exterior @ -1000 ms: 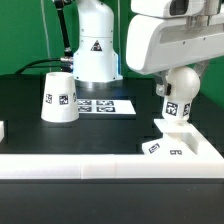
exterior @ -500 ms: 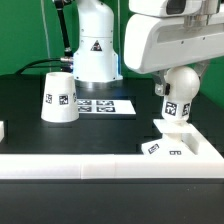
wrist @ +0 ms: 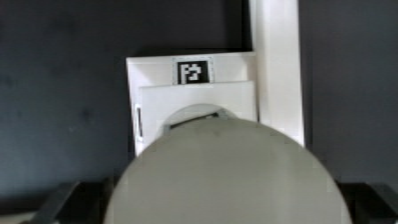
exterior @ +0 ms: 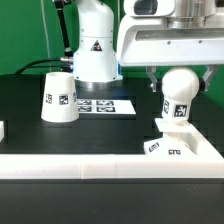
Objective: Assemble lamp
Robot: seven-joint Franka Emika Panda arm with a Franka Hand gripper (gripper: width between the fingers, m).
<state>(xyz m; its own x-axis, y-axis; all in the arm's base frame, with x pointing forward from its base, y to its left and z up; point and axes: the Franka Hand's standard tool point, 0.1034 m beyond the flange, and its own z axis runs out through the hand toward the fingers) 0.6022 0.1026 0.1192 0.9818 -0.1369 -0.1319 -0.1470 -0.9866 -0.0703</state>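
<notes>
We see the bulb (exterior: 180, 100) standing on the base (exterior: 200, 148), our gripper (exterior: 179, 84) closed on it; the shade (exterior: 59, 97) sits well apart, not yet fitted

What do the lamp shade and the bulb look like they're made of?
Lamp shade: looks like opaque white plastic with a matte finish; the cone wall is smooth, even and rigid-looking. Bulb: probably the same white plastic, not glass; it is fully opaque, with soft shading and no sharp glints.
</notes>
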